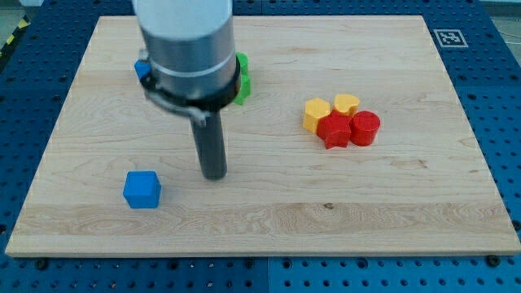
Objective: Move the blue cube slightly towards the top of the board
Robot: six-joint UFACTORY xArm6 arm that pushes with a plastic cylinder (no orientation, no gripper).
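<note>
Sitting near the left near corner of the wooden board [269, 220], the blue cube [142, 190] is free, nothing touching it, and needs a short shove toward the far edge. Another blue block [142, 69] peeks out at the arm's left, mostly hidden, shape unclear. My tip [214, 175] rests on the board just right of the cube, slightly farther back, with a clear gap; no pincer here, just a bare rod holding nothing. Rod stands upright under the grey arm housing, which covers the far-left area. To push the cube away, I judge the tip must first drop to its near side. Green block [242, 79] is partly hidden behind the housing. Well right: yellow block [316, 114], yellow heart [347, 103], red star [334, 129], red cylinder [365, 127], clustered touching, out of the path.
</note>
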